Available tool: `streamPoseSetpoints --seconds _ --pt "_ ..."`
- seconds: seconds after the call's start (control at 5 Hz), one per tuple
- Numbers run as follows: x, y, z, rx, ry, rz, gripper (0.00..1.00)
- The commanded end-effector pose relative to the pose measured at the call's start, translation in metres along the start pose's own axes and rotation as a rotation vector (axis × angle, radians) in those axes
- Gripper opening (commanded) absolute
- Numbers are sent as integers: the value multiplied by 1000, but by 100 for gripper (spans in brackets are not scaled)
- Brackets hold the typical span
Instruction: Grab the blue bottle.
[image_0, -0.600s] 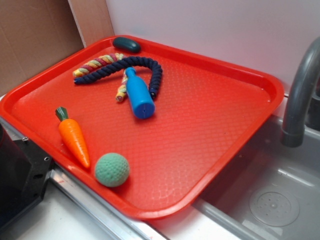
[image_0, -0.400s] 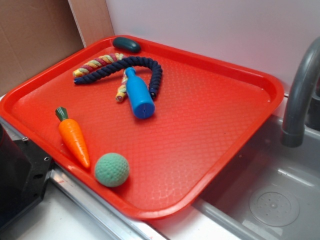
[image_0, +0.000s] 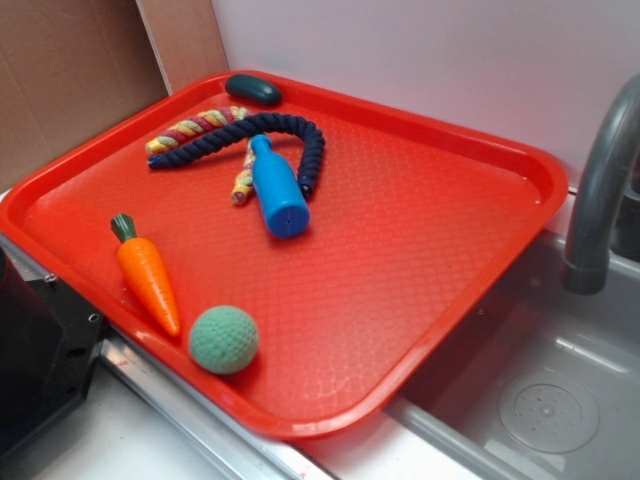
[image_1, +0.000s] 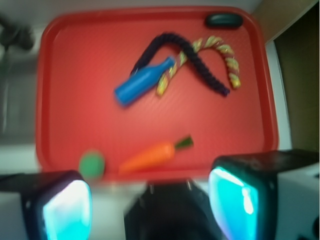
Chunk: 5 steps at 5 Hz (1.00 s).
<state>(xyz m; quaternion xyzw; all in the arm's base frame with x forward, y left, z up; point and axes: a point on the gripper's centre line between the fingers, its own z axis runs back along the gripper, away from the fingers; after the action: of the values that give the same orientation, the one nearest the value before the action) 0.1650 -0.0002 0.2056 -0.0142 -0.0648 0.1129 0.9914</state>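
The blue bottle (image_0: 277, 187) lies on its side in the back half of the red tray (image_0: 430, 240), neck pointing to the back, base toward the front. Its neck rests against a striped rope (image_0: 295, 128). In the wrist view the bottle (image_1: 142, 82) is small and far above my gripper (image_1: 150, 205), near the middle of the tray (image_1: 80, 75). The gripper hangs high over the tray's near edge, its two fingers with cyan pads (image_1: 67, 210) wide apart and nothing between them. The exterior view does not show the gripper.
On the tray lie a striped rope (image_0: 195, 127), a dark green oval (image_0: 253, 89), an orange carrot (image_0: 147, 275) and a green ball (image_0: 224, 340). A black block (image_0: 35, 350) stands at the front left. A grey faucet (image_0: 600, 180) and sink (image_0: 540, 400) are at the right.
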Motion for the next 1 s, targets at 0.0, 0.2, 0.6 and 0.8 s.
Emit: streamPoseSetpoints --seconds 0.0,0.2,0.6,0.8 --pt "42 -16 -48 -61 -114 334 100" --pt "31 -21 -68 -67 -74 433 100" --pt "36 -19 -124 -45 41 551 100" --pt "45 -26 -143 -7 16 570 100"
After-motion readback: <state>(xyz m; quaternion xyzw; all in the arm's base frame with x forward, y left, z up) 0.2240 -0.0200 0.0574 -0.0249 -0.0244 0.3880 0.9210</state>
